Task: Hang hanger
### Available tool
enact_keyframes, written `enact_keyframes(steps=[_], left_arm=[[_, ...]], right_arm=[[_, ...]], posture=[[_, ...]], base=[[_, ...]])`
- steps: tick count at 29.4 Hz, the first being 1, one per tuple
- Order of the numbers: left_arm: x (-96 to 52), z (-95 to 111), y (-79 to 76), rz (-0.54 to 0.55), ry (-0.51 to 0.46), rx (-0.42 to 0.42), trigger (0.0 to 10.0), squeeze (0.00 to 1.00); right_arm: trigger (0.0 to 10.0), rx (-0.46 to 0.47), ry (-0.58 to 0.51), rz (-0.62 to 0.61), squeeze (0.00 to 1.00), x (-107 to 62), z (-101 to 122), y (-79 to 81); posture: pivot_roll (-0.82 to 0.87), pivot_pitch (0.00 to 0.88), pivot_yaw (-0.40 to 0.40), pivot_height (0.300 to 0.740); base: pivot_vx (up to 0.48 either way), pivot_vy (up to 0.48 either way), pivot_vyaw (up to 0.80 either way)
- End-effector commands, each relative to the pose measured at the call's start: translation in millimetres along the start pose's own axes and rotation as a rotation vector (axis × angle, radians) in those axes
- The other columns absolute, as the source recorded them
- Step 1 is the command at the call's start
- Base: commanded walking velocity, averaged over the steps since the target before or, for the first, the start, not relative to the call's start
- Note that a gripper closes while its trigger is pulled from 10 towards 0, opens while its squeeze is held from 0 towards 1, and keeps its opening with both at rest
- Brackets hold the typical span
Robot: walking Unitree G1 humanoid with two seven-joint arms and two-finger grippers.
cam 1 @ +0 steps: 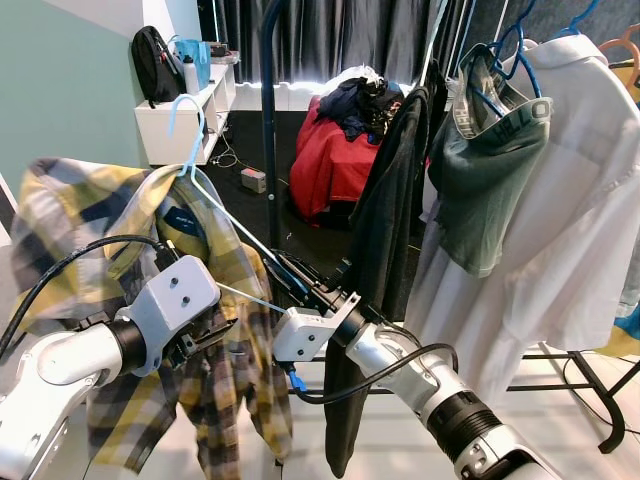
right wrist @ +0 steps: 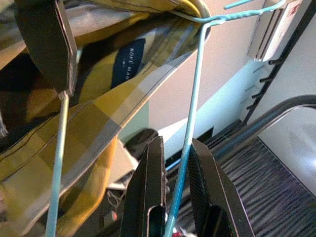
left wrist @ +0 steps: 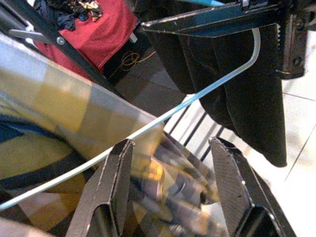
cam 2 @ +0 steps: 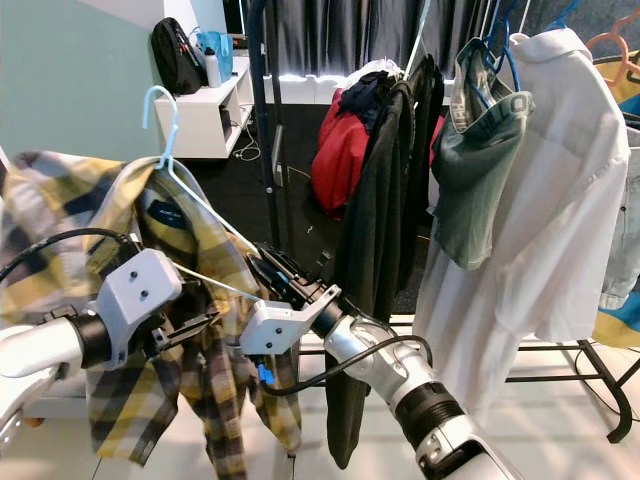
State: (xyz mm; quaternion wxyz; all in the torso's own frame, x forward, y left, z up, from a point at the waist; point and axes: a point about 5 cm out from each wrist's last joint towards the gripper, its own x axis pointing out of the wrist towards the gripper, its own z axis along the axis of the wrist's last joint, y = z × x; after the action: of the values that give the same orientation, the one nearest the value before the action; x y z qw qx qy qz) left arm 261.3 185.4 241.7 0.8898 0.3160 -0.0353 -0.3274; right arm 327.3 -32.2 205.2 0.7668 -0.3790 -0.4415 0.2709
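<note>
Here's the light blue wire hanger [cam 1: 215,215], carried in mid-air in front of the robot with a yellow plaid shirt [cam 1: 110,330] draped on it, its hook [cam 1: 186,125] pointing up, well short of the clothes rack. The right gripper [cam 1: 290,275] reaches across from the right and its two black fingers are pinched together on the hanger's sloping wire arm; the right wrist view shows that thin wire running up between the pads. The left gripper [left wrist: 170,192] sits lower at the shirt's front, fingers spread apart and empty, the wire crossing just above them and not gripped.

How will it handle? Light, I'd judge, but awkward: the wire is thin, springy and smooth, so it could twist or slide in a pinch, and the shirt is soft, floppy flannel that will swing and could slip off a shoulder. Best hold looks to be on the wire itself near the twisted neck under the hook, not the cloth.

Beyond, the rack's dark upright pole [cam 1: 268,120] stands near the middle, with a long black garment [cam 1: 385,250], a grey-green top [cam 1: 490,170] and a white shirt [cam 1: 560,220] already hanging to the right. Red fabric [cam 1: 330,165] is heaped on the floor behind.
</note>
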Motion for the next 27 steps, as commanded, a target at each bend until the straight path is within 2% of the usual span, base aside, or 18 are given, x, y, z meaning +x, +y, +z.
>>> enact_keyframes(steps=[1, 5, 6, 7, 8, 9, 11, 12, 13, 14, 15, 17, 18, 19, 20, 24, 25, 27], left_arm=[[-0.2, -1, -7.3, -0.023, 0.000, -0.019, 10.0, 0.00], [-1.3, 0, -7.6, -0.015, -0.002, -0.025, 10.0, 0.00], [-3.6, 2, -4.7, 0.003, -0.021, -0.065, 10.0, 0.00], [-3.6, 2, -4.7, 0.003, -0.021, -0.065, 10.0, 0.00], [-10.5, 8, -0.9, -0.044, -0.055, -0.143, 10.0, 0.00], [-20.3, 12, 1.2, -0.111, -0.069, -0.179, 10.0, 0.00], [-20.3, 12, 1.2, -0.111, -0.069, -0.179, 10.0, 0.00], [-30.4, 11, 2.3, -0.172, -0.052, -0.195, 10.0, 0.00], [-30.4, 11, 2.3, -0.172, -0.052, -0.195, 10.0, 0.00], [-39.7, 2, 0.5, -0.220, 0.011, -0.177, 10.0, 0.00], [-39.7, 2, 0.5, -0.220, 0.011, -0.177, 10.0, 0.00], [-53.0, -25, -7.0, -0.241, 0.147, -0.125, 10.0, 0.00], [-53.0, -25, -7.0, -0.241, 0.147, -0.125, 10.0, 0.00], [-59.7, -40, -13.1, -0.239, 0.186, -0.167, 10.0, 0.00], [-59.7, -40, -13.1, -0.239, 0.186, -0.167, 10.0, 0.00], [-71.9, -62, -18.8, -0.197, 0.187, -0.228, 10.0, 0.00], [-78.8, -70, -14.3, -0.140, 0.188, -0.257, 10.0, 0.00], [-83.3, -74, -10.8, -0.100, 0.189, -0.270, 10.0, 0.00]], right_arm=[[10.0, 0.043, -0.082, -0.145, 0.00, 8.7, 11, -17.5], [10.0, 0.048, -0.096, -0.162, 0.00, 10.5, 13, -19.3], [10.0, 0.043, -0.102, -0.172, 0.00, 12.2, 13, -20.9], [10.0, 0.043, -0.102, -0.172, 0.00, 12.2, 13, -20.9], [10.0, 0.031, -0.098, -0.173, 0.00, 13.2, 11, -22.3], [10.0, 0.022, -0.092, -0.173, 0.00, 13.6, 9, -23.2], [10.0, 0.022, -0.092, -0.173, 0.00, 13.6, 9, -23.2], [10.0, 0.014, -0.081, -0.171, 0.00, 13.5, 7, -23.9], [10.0, 0.014, -0.081, -0.171, 0.00, 13.5, 7, -23.9], [10.0, 0.009, -0.072, -0.169, 0.00, 13.3, 5, -24.7], [10.0, 0.009, -0.072, -0.169, 0.00, 13.3, 5, -24.7], [10.0, 0.003, -0.055, -0.171, 0.00, 13.1, 1, -27.2], [10.0, 0.003, -0.055, -0.171, 0.00, 13.1, 1, -27.2], [10.0, -0.001, -0.047, -0.174, 0.00, 12.9, -1, -29.4], [10.0, -0.001, -0.047, -0.174, 0.00, 12.9, -1, -29.4], [10.0, -0.010, -0.038, -0.175, 0.00, 10.8, -4, -33.9], [10.0, -0.014, -0.035, -0.175, 0.00, 9.3, -6, -35.8], [10.0, -0.016, -0.034, -0.175, 0.00, 8.3, -7, -36.8]], posture=[[0.09, 0.089, -0.001, 0.740], [0.10, 0.092, 0.002, 0.740], [0.10, 0.095, 0.001, 0.740], [0.10, 0.095, 0.001, 0.740], [0.11, 0.098, -0.004, 0.740], [0.11, 0.098, -0.004, 0.740], [0.11, 0.098, -0.004, 0.740], [0.11, 0.098, -0.004, 0.740], [0.11, 0.098, -0.004, 0.740], [0.11, 0.100, -0.004, 0.740], [0.11, 0.100, -0.004, 0.740], [0.11, 0.101, -0.005, 0.740], [0.11, 0.101, -0.005, 0.740], [0.11, 0.102, -0.005, 0.740], [0.11, 0.102, -0.005, 0.740], [0.10, 0.105, -0.010, 0.740], [0.10, 0.107, -0.016, 0.740], [0.10, 0.108, -0.018, 0.740]], base=[[0.000, 0.000, 0.00], [0.000, 0.000, 0.00], [0.000, 0.000, 0.00], [0.000, 0.000, 0.00], [0.000, 0.000, 0.00], [0.000, 0.000, 0.00], [0.000, 0.000, 0.00], [0.000, 0.000, 0.00], [0.000, 0.000, 0.00], [0.000, 0.000, 0.00], [0.000, 0.000, 0.00], [0.000, 0.000, 0.00], [0.000, 0.000, 0.00], [0.000, 0.000, 0.00], [0.000, 0.000, 0.00], [0.000, 0.000, 0.00], [0.000, 0.000, 0.00], [0.000, 0.000, 0.00]])
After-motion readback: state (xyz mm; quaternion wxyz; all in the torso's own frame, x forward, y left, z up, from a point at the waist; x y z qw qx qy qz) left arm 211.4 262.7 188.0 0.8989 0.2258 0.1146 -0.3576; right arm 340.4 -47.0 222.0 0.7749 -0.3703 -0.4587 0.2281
